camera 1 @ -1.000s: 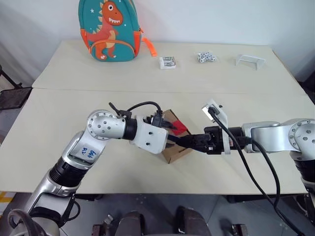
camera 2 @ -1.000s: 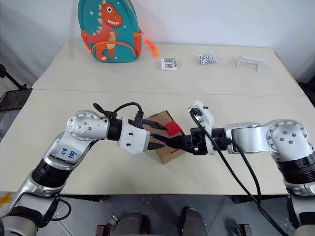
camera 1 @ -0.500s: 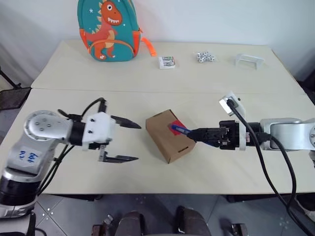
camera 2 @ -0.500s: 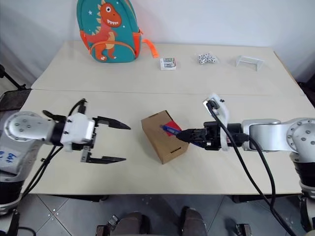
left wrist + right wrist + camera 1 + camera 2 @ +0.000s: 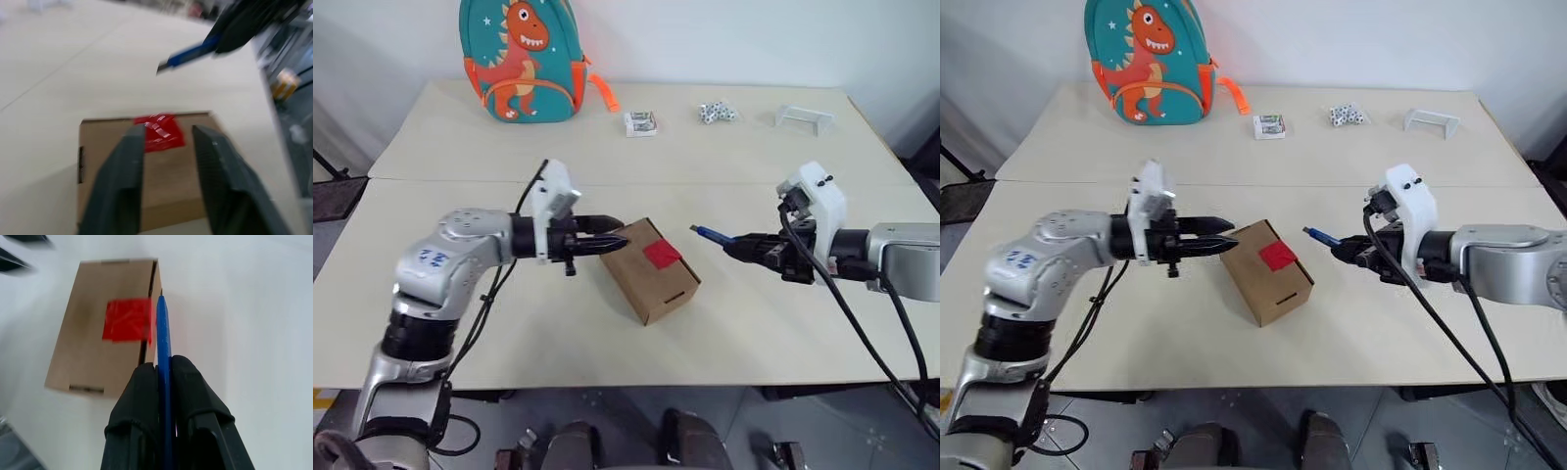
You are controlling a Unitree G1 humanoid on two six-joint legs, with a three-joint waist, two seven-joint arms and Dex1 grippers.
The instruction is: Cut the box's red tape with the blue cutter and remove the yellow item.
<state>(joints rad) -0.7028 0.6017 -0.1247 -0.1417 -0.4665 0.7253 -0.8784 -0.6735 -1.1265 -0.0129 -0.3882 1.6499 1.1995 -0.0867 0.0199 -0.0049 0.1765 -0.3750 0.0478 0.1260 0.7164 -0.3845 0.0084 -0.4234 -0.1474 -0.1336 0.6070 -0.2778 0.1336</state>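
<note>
In the head view, your box sits at the centre of the frame on the worktop, its long axis running from upper left to lower right, with the red tape on its top face. Your right hand comes in from the right, clamped on the blue cutter, whose tip points left at the tape and stands just apart from the box. Your left hand reaches in from the left, fingers narrowly parted and holding nothing, tips at the box's upper left corner.

In the left wrist view, the tape lies straight ahead between the fingers, with the cutter beyond the box's far edge.

In the right wrist view, the cutter is pinched tight and aligned with the box's long edge, its tip beside the tape's near edge. The box looks closed, brown cardboard, the tape a wrinkled red square. The right hand is the one placed to cut.
</note>
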